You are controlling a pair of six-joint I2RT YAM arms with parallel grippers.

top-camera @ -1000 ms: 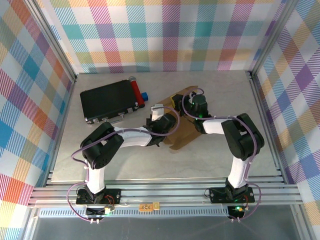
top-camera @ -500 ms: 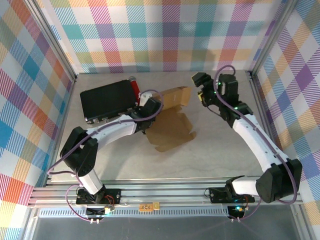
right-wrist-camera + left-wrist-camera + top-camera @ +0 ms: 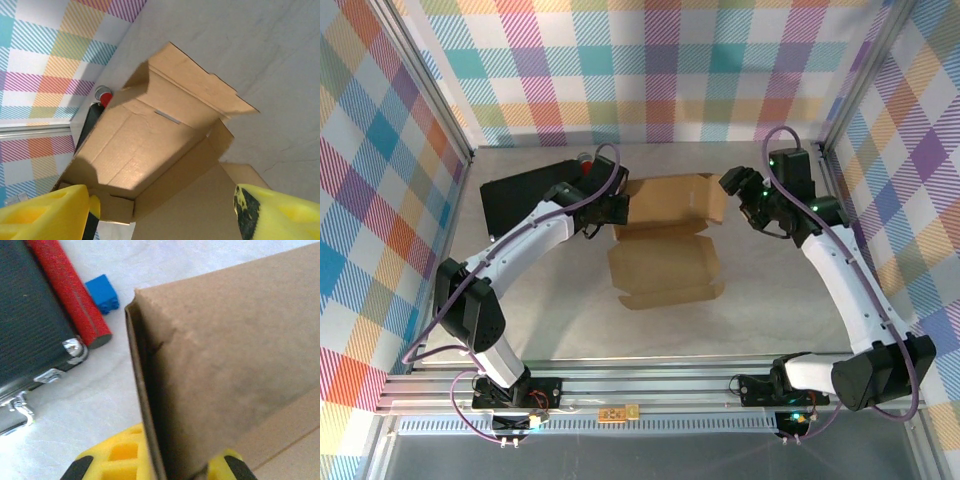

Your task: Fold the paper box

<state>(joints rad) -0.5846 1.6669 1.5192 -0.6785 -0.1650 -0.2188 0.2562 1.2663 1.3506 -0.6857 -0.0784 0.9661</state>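
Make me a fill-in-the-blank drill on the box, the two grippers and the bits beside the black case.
1. The left gripper is ____ on an upright wall of the paper box.
2. The right gripper hangs near the box with its jaws ____, nothing between them.
3. Beside the black case lies a red roll, and next to that a small ____ block.
Missing words: shut; open; blue.

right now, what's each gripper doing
left gripper: closed on a wall of the paper box
right gripper: open, holding nothing
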